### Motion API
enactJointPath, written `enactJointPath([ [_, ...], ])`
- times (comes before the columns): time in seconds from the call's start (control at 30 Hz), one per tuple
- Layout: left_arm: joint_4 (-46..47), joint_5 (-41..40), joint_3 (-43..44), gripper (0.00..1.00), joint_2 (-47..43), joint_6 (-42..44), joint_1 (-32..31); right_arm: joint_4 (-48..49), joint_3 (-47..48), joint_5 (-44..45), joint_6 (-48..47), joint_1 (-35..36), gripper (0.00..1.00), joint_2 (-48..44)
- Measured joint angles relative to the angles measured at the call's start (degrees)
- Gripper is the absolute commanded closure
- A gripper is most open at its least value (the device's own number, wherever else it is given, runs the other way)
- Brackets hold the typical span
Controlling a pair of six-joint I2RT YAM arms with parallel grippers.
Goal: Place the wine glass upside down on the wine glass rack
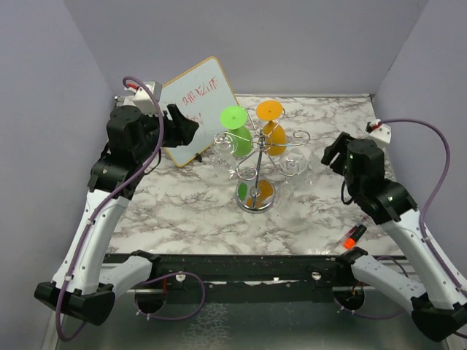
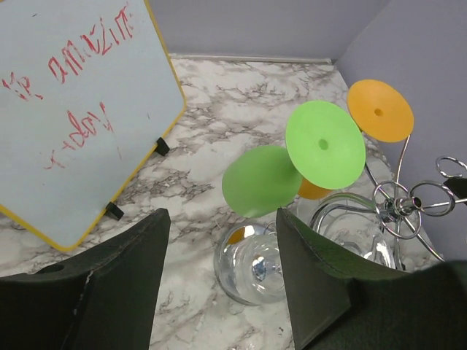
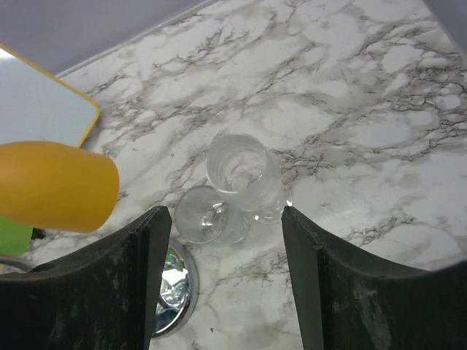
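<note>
The chrome wine glass rack (image 1: 255, 164) stands mid-table on its round mirrored base (image 1: 255, 195). A green wine glass (image 1: 238, 135) and an orange wine glass (image 1: 273, 131) hang upside down on it. A clear wine glass (image 2: 252, 270) hangs upside down on the left side of the rack, below my open left gripper (image 2: 222, 215). Two more clear glasses (image 3: 244, 175) (image 3: 211, 215) sit right of the rack base (image 3: 171, 292), below my open right gripper (image 3: 225, 211). I cannot tell whether the nearer one hangs. Both grippers (image 1: 186, 125) (image 1: 332, 154) are raised and empty.
A yellow-framed whiteboard (image 1: 193, 109) with red writing leans at the back left, close to the left gripper. Grey walls enclose the marble table (image 1: 182, 211). A small red object (image 1: 354, 235) lies near the front right edge.
</note>
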Motion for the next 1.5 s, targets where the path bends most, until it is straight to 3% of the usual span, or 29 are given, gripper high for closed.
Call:
enactJointPath([
  [0.13,-0.72,-0.55,0.00,0.34,-0.13,1.11,-0.46,-1.84,4.90,3.43,1.38,0.00,0.31,7.56],
  [0.4,-2.38,-0.74,0.09,0.27,-0.50,2.67,-1.64,-1.84,6.08,4.98,0.74,-3.15,0.31,15.98],
  [0.6,-2.64,-0.87,0.13,0.26,-0.79,3.08,-2.05,-1.25,6.03,3.52,-0.26,-6.01,0.50,19.63],
  [1.03,-4.15,0.39,4.07,0.23,-1.14,3.23,-2.64,4.33,0.00,-1.97,-3.10,-11.04,0.57,22.43],
  [1.13,-4.17,1.36,5.57,0.21,-1.70,3.21,-2.64,6.43,-0.13,-3.54,-4.20,-11.45,0.63,23.45],
  [1.5,-4.66,4.48,7.21,0.18,-2.82,2.80,-2.67,8.41,-0.20,-5.22,-6.29,-11.78,0.99,25.55],
])
